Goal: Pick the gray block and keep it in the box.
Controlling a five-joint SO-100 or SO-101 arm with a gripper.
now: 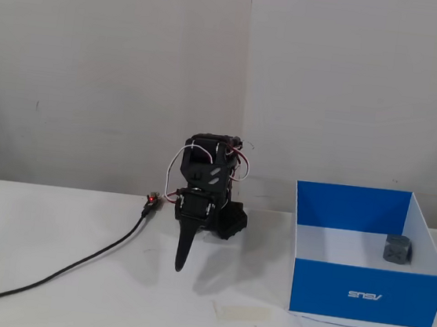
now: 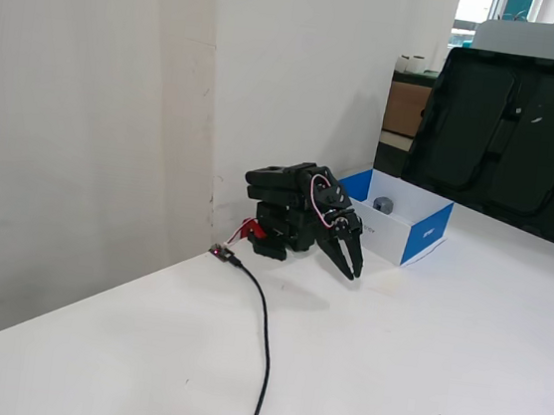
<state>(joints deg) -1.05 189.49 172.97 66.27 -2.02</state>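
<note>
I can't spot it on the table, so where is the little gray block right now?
The gray block sits inside the blue box, on its white floor near the right wall in a fixed view, well away from the tool.

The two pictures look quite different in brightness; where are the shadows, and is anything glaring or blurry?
In a fixed view, light is even and soft: the gripper casts a faint shadow on the table, and the box looks sharp. In the other fixed view, the window glares white and the gray block is small and indistinct.

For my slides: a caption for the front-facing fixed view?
Gray block rests inside the blue box; folded arm's empty gripper points down nearby.
</note>
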